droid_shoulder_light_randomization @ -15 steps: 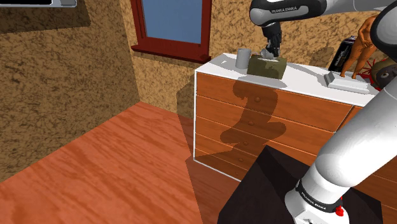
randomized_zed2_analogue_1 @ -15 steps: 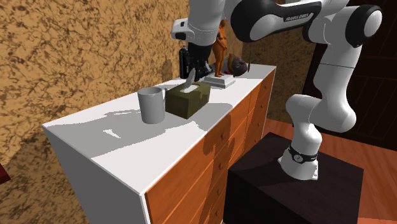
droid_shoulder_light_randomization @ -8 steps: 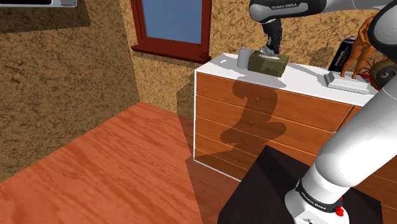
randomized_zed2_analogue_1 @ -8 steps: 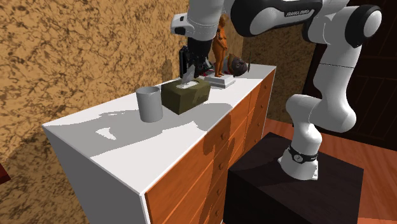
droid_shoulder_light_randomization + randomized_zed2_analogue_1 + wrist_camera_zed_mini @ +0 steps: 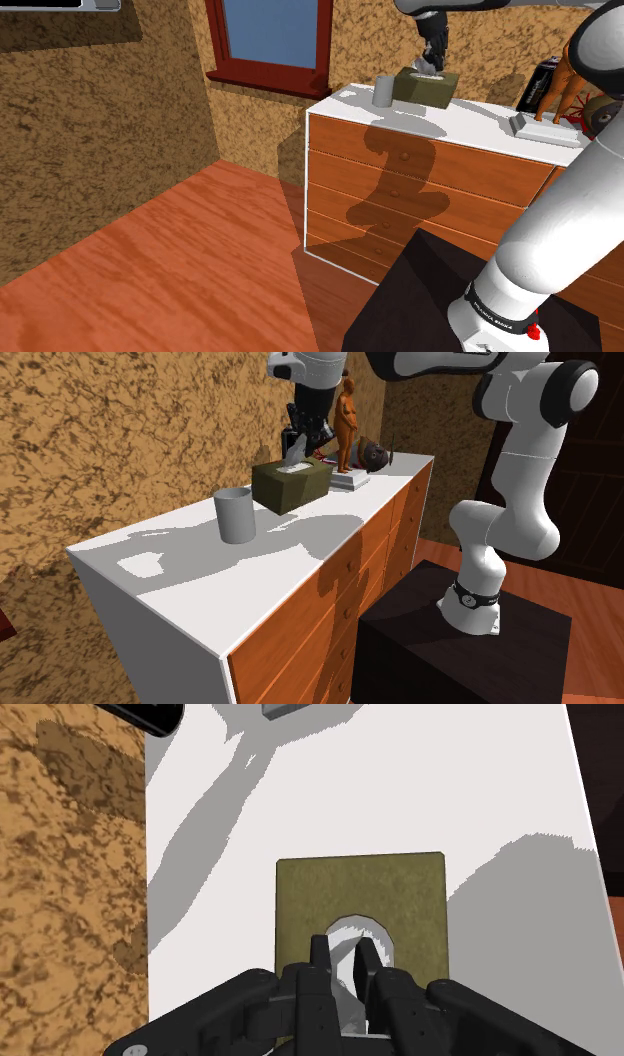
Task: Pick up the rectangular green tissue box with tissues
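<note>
Shoulder view: the claw (image 5: 432, 62) holds the olive-green tissue box (image 5: 425, 88) in the air. The box is now higher above the dresser's white worktop (image 5: 480, 125) than half a second ago, near the grey cup (image 5: 383, 92).

Second exterior view: the tissue box (image 5: 291, 484) hangs clear of the worktop (image 5: 200, 577), apart from the cup (image 5: 234, 515).

Wrist view: the fingers (image 5: 318, 956) are closed, it seems, on the white tissue (image 5: 345, 932) in the box's opening.
</note>
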{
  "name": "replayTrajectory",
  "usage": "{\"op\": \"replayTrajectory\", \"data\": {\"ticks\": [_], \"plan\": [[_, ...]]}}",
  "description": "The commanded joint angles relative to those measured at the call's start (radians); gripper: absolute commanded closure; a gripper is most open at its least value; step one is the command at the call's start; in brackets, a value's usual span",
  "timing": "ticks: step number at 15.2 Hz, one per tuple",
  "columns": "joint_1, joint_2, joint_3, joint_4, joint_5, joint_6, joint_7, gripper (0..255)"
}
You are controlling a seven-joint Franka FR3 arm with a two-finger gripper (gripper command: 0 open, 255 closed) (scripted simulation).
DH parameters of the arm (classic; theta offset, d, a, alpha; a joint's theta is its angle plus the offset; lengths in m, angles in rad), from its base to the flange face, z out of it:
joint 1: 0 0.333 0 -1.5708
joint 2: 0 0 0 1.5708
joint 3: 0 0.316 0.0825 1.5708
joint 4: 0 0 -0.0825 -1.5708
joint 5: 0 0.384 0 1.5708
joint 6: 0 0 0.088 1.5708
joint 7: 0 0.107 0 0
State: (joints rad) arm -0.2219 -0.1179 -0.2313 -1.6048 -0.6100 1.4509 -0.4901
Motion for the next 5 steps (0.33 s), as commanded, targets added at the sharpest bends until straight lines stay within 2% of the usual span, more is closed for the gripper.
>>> {"op": "replayTrajectory", "data": {"ticks": [1, 5], "plan": [[0.001, 0.012, 0.001, 0.039, 0.001, -0.023, -0.014, 255], [0.001, 0.025, 0.002, 0.081, 0.001, -0.048, -0.031, 255]]}}
